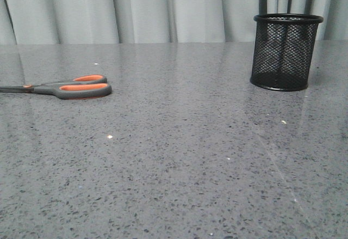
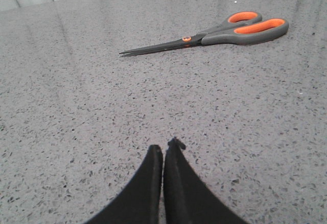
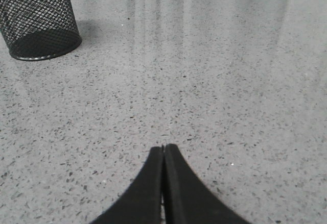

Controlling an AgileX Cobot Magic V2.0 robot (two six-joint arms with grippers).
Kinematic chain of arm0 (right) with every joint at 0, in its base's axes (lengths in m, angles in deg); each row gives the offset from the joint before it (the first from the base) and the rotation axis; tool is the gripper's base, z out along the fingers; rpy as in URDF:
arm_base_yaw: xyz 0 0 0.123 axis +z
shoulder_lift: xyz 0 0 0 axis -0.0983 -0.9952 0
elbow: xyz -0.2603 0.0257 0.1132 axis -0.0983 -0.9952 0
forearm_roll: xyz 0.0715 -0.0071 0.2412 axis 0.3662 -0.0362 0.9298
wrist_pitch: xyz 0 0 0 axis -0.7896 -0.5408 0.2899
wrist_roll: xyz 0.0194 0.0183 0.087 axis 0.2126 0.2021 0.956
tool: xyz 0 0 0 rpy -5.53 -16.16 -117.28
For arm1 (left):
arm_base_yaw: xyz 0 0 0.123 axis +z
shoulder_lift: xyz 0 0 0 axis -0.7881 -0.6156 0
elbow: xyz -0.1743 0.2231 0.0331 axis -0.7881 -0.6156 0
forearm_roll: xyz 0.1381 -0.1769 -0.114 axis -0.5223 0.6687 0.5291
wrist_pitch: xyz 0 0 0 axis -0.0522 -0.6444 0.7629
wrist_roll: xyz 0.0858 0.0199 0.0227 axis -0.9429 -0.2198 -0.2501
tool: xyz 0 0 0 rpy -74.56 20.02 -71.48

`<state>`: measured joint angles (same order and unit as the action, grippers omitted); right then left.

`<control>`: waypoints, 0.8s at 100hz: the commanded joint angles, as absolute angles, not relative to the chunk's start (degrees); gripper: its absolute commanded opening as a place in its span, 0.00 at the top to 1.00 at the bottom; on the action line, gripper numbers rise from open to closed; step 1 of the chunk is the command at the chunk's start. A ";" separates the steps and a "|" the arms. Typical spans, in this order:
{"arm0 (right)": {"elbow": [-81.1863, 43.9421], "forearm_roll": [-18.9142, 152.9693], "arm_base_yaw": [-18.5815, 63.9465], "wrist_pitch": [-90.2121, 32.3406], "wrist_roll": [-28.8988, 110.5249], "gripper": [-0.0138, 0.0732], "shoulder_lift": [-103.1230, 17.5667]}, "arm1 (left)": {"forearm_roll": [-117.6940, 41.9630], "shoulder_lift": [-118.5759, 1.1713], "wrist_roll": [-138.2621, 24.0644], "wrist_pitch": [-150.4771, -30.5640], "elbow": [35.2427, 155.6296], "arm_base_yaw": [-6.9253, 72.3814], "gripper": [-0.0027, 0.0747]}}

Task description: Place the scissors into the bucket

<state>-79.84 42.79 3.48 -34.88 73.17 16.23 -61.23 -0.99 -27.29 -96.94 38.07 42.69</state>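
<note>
The scissors lie flat on the table at the far left, grey handles with orange lining toward the middle, blades pointing left past the frame edge. They also show in the left wrist view, well ahead of my left gripper, which is shut and empty. The bucket, a black wire-mesh cup, stands upright at the back right. In the right wrist view the bucket stands off to one side, far from my right gripper, which is shut and empty. Neither arm shows in the front view.
The table is a grey speckled stone surface. A pale grey curtain hangs behind its far edge. A few small white specks lie on the surface.
</note>
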 commanded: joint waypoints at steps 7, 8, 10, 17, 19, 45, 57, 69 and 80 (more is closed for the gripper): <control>-80.17 41.83 3.17 -33.49 72.57 0.92 17.51 | -61.28 0.50 -26.82 -94.45 35.81 42.73 0.99; -80.17 41.83 3.17 -33.49 72.57 0.92 17.51 | -61.28 0.50 -26.82 -94.45 35.81 42.73 0.99; -80.17 41.83 3.17 -33.49 72.57 0.92 17.51 | -61.28 0.50 -26.82 -94.45 35.81 42.73 0.99; -80.17 41.83 3.17 -33.49 72.57 0.92 17.51 | -61.28 0.50 -26.82 -94.45 35.81 42.73 0.99; -80.17 41.83 3.17 -33.49 72.57 0.92 17.51 | -61.28 0.50 -26.82 -94.45 35.81 42.73 0.99; -80.17 41.83 3.17 -33.49 72.57 0.92 17.51 | -61.28 0.50 -26.82 -94.45 35.81 42.73 0.99; -80.17 41.83 3.17 -33.49 72.57 0.92 17.51 | -61.28 0.50 -26.82 -94.45 35.81 42.73 0.99; -80.17 41.83 3.17 -33.49 72.57 0.92 17.51 | -61.39 0.50 -26.82 -94.45 35.81 42.73 0.99; -80.06 40.92 3.17 -32.22 72.57 0.92 17.51 | -61.20 0.50 -26.82 -94.13 35.81 42.73 0.99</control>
